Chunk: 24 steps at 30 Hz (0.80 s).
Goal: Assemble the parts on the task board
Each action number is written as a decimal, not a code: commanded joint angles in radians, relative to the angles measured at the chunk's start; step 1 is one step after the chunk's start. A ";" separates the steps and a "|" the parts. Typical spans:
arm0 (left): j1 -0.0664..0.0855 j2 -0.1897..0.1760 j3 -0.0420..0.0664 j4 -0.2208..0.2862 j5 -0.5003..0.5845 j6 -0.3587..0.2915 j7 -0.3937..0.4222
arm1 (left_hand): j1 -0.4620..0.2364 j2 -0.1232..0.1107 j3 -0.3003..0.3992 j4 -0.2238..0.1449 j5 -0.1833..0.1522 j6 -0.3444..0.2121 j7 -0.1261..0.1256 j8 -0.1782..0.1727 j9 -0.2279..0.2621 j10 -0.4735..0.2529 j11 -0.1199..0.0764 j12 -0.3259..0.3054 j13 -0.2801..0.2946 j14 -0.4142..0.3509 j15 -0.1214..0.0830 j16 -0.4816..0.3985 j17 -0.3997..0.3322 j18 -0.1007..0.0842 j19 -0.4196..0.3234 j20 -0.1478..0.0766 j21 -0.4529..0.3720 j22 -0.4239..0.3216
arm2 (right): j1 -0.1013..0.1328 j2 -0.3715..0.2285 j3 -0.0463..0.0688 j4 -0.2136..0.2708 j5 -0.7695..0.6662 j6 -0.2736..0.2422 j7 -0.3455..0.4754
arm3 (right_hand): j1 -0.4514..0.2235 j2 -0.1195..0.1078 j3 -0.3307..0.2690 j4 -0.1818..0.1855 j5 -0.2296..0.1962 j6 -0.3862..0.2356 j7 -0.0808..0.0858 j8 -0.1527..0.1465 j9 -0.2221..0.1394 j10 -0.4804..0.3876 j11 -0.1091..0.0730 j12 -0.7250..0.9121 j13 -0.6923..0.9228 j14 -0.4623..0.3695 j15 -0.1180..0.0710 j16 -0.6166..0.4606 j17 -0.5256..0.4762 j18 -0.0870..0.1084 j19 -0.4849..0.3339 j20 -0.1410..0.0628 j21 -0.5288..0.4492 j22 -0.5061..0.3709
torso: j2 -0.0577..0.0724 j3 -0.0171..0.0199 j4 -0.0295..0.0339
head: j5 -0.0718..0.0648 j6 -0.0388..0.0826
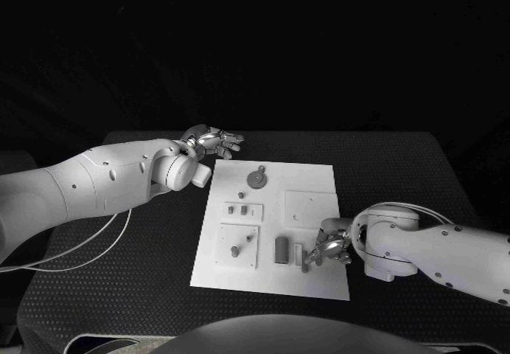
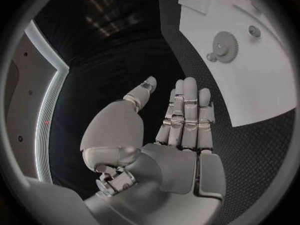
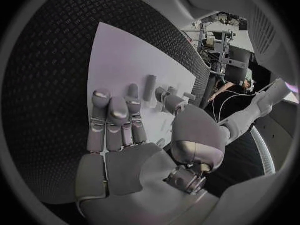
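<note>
Right hand (image 1: 332, 247) over task board (image 1: 308, 181), fingers released; left hand (image 1: 213, 140) fingers released

right hand (image 1: 332, 248) crowds task board (image 1: 308, 178) near edge; far half open.

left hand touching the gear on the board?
Apart. In the left wrist view, the left hand is open over black table, with bare board between its fingers and the gear.
</note>
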 commanded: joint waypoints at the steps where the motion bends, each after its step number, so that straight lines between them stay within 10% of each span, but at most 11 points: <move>1: 0.001 0.002 0.001 0.002 -0.006 0.015 0.004 | -0.005 0.004 0.001 0.007 0.000 -0.006 0.000 0.004 -0.001 -0.002 0.001 0.002 0.001 0.002 0.002 -0.005 0.001 -0.003 -0.008 -0.036 -0.004 0.001 | -0.004 0.008 0.000 -0.003 0.027 0.014 0.018 | 0.005 0.009 -0.010 -0.008 -0.002 0.008 0.000 0.005 0.002 0.008 0.000 0.006 0.002 -0.001 -0.006 0.005 0.002 0.015 0.005 0.002 0.004 0.002 | 0.000 0.0007 0.0001 | 0.003 -0.003; 12: 0.001 0.002 0.001 0.003 -0.008 0.016 0.003 | -0.005 0.004 0.001 0.007 0.000 -0.006 -0.001 0.004 -0.002 -0.002 0.001 0.002 0.002 0.002 0.002 -0.005 0.001 -0.003 -0.008 -0.036 -0.005 0.002 | -0.023 0.045 0.000 -0.036 0.024 0.004 0.022 | -0.005 0.043 -0.029 -0.015 -0.002 0.017 -0.004 0.009 0.004 0.015 -0.004 0.009 0.006 0.000 -0.008 0.007 0.002 0.015 0.004 0.003 0.006 0.003 | 0.000 0.0000 -0.0003 | 0.005 -0.006; 24: 0.001 0.000 0.001 0.003 -0.009 0.017 0.002 | -0.005 0.005 0.001 0.008 0.000 -0.006 -0.001 0.004 -0.002 -0.002 0.001 0.002 0.002 0.002 0.002 -0.005 0.002 -0.003 -0.008 -0.036 -0.005 0.002 | -0.036 0.060 -0.001 -0.060 0.015 0.021 0.027 | -0.005 0.157 -0.054 -0.087 -0.002 0.037 -0.012 0.014 0.005 0.031 -0.011 0.012 0.010 -0.002 -0.010 0.008 -0.001 0.015 -0.005 0.005 0.010 0.006 | -0.001 -0.0004 -0.0014 | 0.008 -0.010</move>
